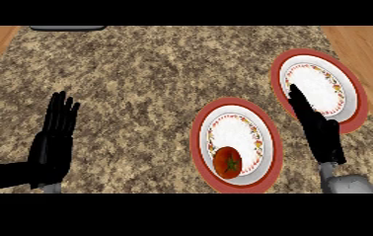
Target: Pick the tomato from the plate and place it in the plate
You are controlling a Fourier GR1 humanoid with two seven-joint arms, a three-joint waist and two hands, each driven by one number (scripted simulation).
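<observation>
One small round red tomato (228,162), near rim of the red-rimmed white plate (200,131) by the counter's near edge: likely light, smooth, bruisable; cup your fingers round its sides. Right hand (317,129) flat, empty; left hand (53,141) resting open.

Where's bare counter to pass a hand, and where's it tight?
Bare counter lies between the left hand and the near plate holding the tomato. It is crowded at right: the right hand reaches over the far plate's near rim.

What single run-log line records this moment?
tomato: on near plate | far plate: bare | right hand: open, over far plate's near rim | left hand: open, resting
</observation>
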